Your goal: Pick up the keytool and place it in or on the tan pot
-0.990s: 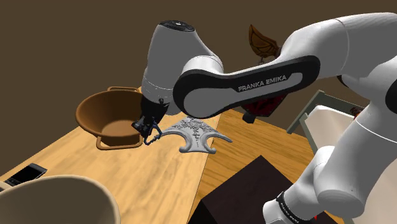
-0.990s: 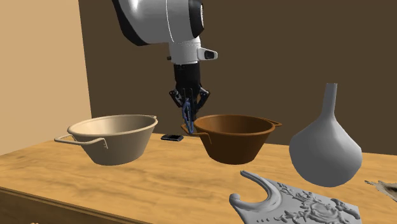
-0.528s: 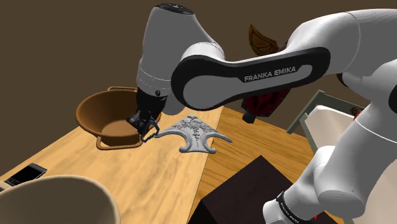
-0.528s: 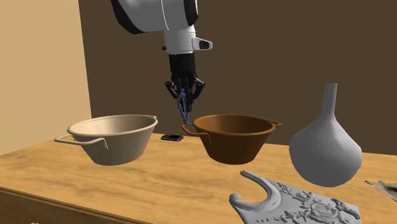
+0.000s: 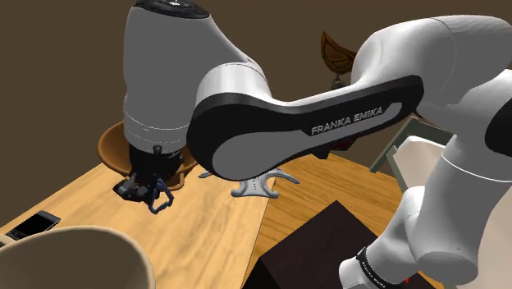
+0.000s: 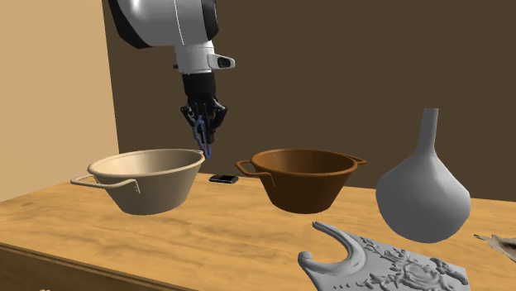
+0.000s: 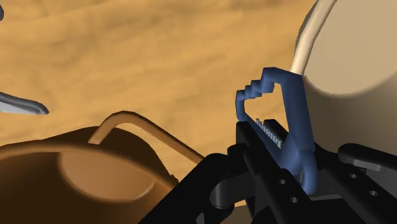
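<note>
The arm (image 5: 328,123) stretches out, its hand (image 6: 205,124) pointing down, clamped tight.

A light wooden table (image 6: 207,240) carries a tan two-handled pot (image 6: 149,188) at the second exterior view's left and a brown two-handled pot (image 6: 302,183) near it. A small flat black slab (image 6: 222,178) lies behind the gap between them. Toward that view's right stands a grey narrow-necked bulbous vase (image 6: 423,198), and a flat grey ornately carved plaque (image 6: 380,263) lies nearer the camera.
</note>
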`<state>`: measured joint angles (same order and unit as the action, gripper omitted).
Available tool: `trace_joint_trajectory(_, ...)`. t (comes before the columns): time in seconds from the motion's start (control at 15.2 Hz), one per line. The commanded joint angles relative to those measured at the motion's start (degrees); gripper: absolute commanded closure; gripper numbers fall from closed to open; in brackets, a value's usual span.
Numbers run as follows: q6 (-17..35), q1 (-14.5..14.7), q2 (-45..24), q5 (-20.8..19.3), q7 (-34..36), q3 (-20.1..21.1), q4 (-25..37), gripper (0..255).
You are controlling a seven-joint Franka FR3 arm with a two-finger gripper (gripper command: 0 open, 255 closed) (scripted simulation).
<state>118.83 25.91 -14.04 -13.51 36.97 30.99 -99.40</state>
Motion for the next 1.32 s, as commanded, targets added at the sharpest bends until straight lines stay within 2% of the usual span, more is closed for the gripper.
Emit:
trace_joint_trajectory(0.0, -1.6, 2.5, -2.8, -1.9, 3.1, 0.5, 3.6, 255)
trace_joint_trajectory(0.53, -8.9, 14.3, -15.4, -8.9, 12.7, 0.4, 20.9, 255)
trace_joint_trajectory(0.92, -17.5, 25.8, -28.2, -13.3, 16.3, -1.3, 41.6, 255)
trace_joint_trajectory(1.25, -13.6, 24.8, -28.0, -13.5, 17.3, -1.4, 37.2, 255)
